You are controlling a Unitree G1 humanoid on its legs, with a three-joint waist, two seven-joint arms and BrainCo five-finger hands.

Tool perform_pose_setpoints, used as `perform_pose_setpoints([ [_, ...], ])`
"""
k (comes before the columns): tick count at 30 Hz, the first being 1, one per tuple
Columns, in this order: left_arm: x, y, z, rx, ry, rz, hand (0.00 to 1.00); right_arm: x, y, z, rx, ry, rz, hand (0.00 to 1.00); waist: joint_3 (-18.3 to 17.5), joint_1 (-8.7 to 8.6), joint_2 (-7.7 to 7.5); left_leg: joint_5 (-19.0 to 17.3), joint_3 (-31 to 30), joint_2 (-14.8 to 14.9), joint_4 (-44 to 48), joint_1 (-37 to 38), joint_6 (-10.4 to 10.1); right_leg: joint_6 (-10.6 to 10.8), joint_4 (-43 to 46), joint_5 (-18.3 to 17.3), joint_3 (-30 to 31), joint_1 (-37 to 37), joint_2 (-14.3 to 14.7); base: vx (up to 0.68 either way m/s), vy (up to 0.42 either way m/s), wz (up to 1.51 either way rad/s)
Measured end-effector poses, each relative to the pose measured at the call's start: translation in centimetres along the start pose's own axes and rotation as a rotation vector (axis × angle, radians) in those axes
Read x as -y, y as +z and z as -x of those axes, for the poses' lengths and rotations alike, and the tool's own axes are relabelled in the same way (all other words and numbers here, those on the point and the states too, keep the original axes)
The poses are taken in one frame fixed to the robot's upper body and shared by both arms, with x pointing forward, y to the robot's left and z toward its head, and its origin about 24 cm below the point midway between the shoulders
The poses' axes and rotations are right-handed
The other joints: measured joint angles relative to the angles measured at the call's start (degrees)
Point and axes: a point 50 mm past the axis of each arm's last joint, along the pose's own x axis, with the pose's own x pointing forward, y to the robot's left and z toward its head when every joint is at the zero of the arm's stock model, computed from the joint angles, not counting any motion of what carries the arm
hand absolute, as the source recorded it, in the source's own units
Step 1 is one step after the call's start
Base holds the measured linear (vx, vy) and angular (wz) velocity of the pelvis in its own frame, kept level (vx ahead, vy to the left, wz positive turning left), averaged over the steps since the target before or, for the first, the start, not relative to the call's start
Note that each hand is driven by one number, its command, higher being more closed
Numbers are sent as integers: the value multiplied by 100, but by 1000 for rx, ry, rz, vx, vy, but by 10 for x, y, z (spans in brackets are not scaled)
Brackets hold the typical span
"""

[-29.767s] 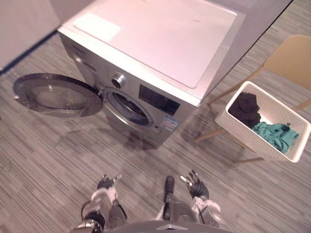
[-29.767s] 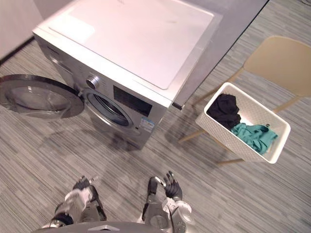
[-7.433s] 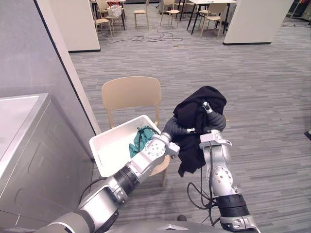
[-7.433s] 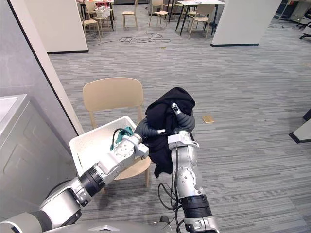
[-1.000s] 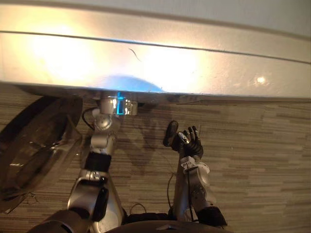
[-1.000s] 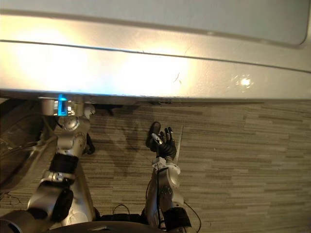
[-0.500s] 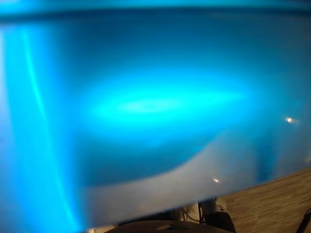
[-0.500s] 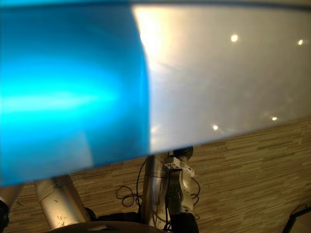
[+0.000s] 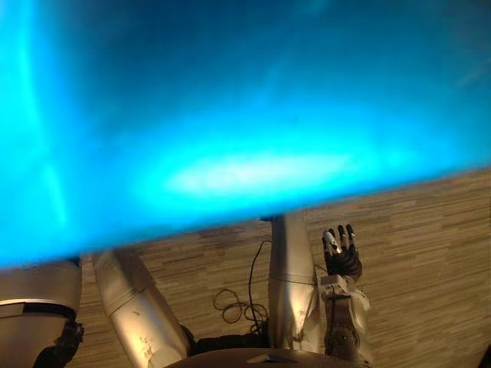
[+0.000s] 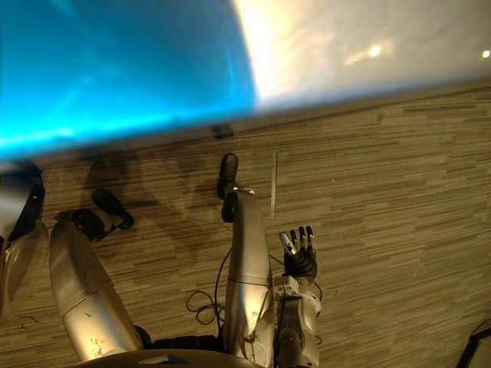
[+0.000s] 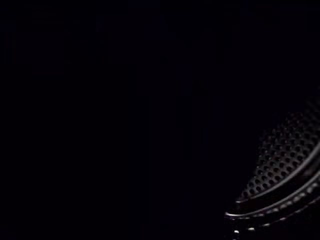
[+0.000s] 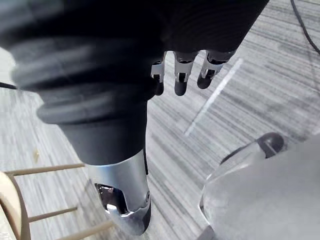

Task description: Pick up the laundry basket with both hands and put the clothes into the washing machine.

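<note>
Nearest, the right hand (image 10: 298,259) hangs low beside the body above the striped floor (image 10: 399,199), its fingers (image 12: 180,77) straight and loose, holding nothing. Just beyond, the top of the washing machine (image 10: 360,38) spreads across the upper part of both eye views, so close that it hides the opening beneath.

The right wrist view adds what those miss: further off, wooden chair legs (image 12: 45,169). The left wrist view is dark but for a perforated drum wall (image 11: 280,165), which suggests the left hand is inside the machine. It is nearly closed, but whether on cloth I cannot tell, nor where the clothes lie.

Clothes should be light, limp and apt to snag, so they are best bunched at a fold. The basket is probably stiff and light, and wants its rim gripped at opposite sides.
</note>
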Motion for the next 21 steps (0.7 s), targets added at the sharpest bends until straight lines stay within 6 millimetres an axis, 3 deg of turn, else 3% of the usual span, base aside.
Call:
perform_pose_setpoints([
  [3, 0, 9, -3, 72, 10, -101, 0, 0, -3, 1, -10, -1, -7, 0, -4, -41, -5, 8, -95, 2, 13, -130, -11, -28, -33, 19, -73, -28, -1, 0, 0, 0],
  [6, -5, 2, -5, 37, 29, -121, 0, -5, -7, 2, -18, 19, -8, 0, -12, -63, -12, 18, -107, 6, 9, -154, -25, -35, -46, 25, -78, -43, 1, 0, 0, 0],
  [9, -5, -22, -4, -132, 49, 3, 0, -5, -8, 2, -20, 14, -7, 0, -34, -58, -9, 26, -138, 6, -1, -168, -30, -34, -80, 28, -116, -14, 1, 0, 0, 0],
  [11, 2, -33, 0, -260, 53, 202, 0, -5, -9, 2, -28, 8, -8, 0, -44, -83, -12, 29, -185, -4, -30, -169, -32, -32, -140, 29, -178, 62, -4, 3, 16, 2],
  [14, 1, -50, 8, -331, 42, 312, 0, -5, -12, 3, -46, 2, -3, 0, -132, -132, -5, 47, -213, -35, -92, -165, -39, -30, -175, 27, -220, 115, -19, 15, 33, 5],
  [16, 5, -95, 40, -463, 9, 255, 0, 0, -18, 4, -78, -16, 20, 0, -491, -166, 5, 59, -138, -51, -200, -171, -57, -35, -199, 23, -215, 36, -25, 32, 26, -3],
  [19, 11, -140, 83, -637, 32, 298, 0, -5, -20, 3, -84, 4, 22, 0, -661, -156, 15, 109, -180, -76, -258, -168, -84, -55, -166, 10, -257, 39, -43, 25, 12, 5],
  [21, 9, -156, 105, -675, 69, 325, 0, -9, -20, 1, -82, 21, 17, 0, -678, -174, 19, 157, -204, -117, -314, -145, -80, -65, -167, 4, -287, 80, -93, 7, 21, 14],
])
